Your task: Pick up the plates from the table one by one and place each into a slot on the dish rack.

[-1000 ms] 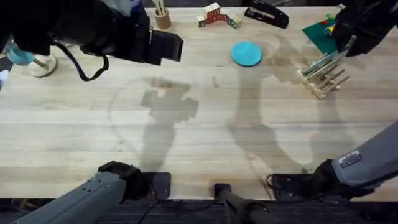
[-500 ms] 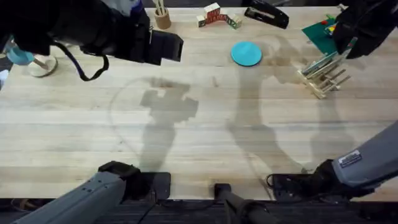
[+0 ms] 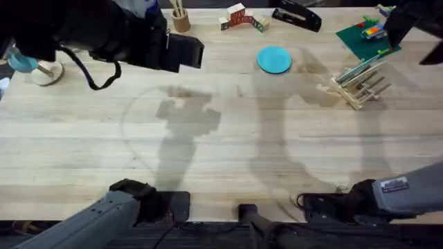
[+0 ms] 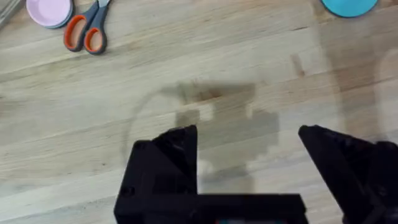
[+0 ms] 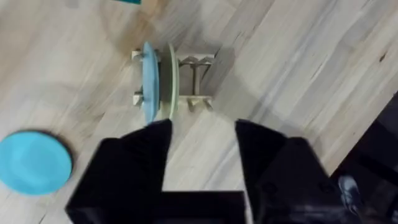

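Right wrist view: right tool (image 5: 200, 140) jaws apart, nothing held, above the dish rack (image 5: 186, 81). Two plates stand on edge in adjacent slots, light blue plate (image 5: 148, 81) beside the pale green plate (image 5: 172, 81). A blue disc (image 3: 274, 59) lies flat on the table (image 3: 228, 152), well apart from the rack. Left tool (image 4: 249, 149) wide open, empty, over bare table.

Orange-handled scissors (image 4: 86, 32) lie just beside a pink dish (image 4: 48, 10), both well away from the left pincer (image 4: 249, 134). A green brick baseplate (image 3: 360, 36) sits near the right pincer (image 5: 202, 124). The black stapler (image 3: 296, 17), toy blocks (image 3: 241, 17) and a cup of sticks (image 3: 181, 19) are farther off from it.
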Action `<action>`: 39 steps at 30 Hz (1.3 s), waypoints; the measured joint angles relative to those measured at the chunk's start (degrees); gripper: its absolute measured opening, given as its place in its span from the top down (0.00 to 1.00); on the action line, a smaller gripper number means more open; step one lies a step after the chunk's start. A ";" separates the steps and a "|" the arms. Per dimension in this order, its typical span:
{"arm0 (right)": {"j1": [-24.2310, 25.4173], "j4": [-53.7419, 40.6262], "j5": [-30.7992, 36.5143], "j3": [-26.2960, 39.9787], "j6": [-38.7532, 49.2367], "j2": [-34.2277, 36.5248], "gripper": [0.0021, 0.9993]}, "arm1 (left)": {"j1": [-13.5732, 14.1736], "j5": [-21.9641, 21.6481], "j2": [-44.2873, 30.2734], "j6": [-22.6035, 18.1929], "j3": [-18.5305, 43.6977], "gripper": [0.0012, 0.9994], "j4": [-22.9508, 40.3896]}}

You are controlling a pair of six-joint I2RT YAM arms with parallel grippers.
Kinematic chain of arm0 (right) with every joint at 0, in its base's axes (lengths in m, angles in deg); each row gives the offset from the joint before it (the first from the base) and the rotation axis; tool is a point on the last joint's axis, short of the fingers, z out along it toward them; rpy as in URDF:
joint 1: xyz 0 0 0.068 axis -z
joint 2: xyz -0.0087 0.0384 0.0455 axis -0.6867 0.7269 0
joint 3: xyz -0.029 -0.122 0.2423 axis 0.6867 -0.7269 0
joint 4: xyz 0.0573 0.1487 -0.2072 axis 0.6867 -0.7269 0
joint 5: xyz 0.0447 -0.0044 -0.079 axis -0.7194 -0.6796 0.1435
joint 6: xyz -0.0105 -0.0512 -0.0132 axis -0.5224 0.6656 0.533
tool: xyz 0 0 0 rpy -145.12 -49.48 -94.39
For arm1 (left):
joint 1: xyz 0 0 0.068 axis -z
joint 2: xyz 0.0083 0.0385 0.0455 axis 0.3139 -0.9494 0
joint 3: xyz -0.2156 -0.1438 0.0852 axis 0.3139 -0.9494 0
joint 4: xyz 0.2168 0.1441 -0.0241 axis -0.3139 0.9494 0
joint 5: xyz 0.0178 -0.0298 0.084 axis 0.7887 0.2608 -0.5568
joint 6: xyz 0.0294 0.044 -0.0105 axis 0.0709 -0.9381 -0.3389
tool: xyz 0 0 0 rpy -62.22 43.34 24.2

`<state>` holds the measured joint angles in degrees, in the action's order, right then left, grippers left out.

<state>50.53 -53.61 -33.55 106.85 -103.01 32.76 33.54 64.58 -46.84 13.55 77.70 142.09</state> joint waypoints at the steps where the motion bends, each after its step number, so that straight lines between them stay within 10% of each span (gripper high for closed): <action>1: 0.00 -0.02 -0.18 0.00 0.37 -1.04 0.32 | 0.00 0.00 0.00 0.00 0.00 0.01 0.00; 9: 0.00 1.66 -6.37 0.00 8.20 -8.58 0.02 | 0.00 0.00 -0.01 0.00 0.00 0.01 0.00; 22: -0.02 1.86 -35.42 0.00 36.67 -13.59 0.00 | 0.00 1.46 -0.01 0.00 0.00 0.01 -3.13; 31: 0.00 0.81 -40.67 -0.02 43.38 -13.58 0.00 | 0.00 4.61 -0.02 0.02 0.00 0.01 -5.79; 39: 0.00 0.04 -41.34 -0.02 44.22 -13.60 0.00 | 0.00 12.47 -4.28 0.55 0.00 0.95 -10.27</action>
<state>50.53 -53.56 -74.89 106.83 -58.79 19.16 33.54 77.05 -51.12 14.10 77.70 131.82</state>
